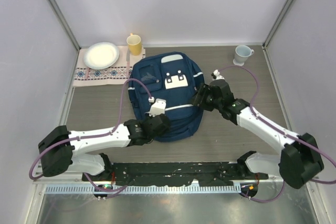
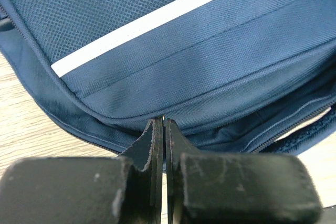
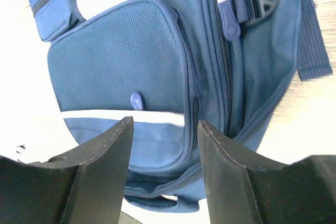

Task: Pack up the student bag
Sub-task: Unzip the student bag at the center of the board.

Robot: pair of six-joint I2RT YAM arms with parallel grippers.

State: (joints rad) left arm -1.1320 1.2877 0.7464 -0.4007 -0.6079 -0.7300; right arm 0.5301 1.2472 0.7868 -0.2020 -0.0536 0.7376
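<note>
Closed left end effector (image 2: 164, 129) against student bag (image 2: 173, 51)

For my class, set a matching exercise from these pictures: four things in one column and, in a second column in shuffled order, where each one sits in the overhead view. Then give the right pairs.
Column one
1. student bag
2. plate
3. yellow cup
4. pale mug

Column two
A. far right, standing alone
B. in the middle
C. far left
D. at the far edge, just right of the plate and left of the bag's top

Right pairs: 1-B, 2-C, 3-D, 4-A
</note>
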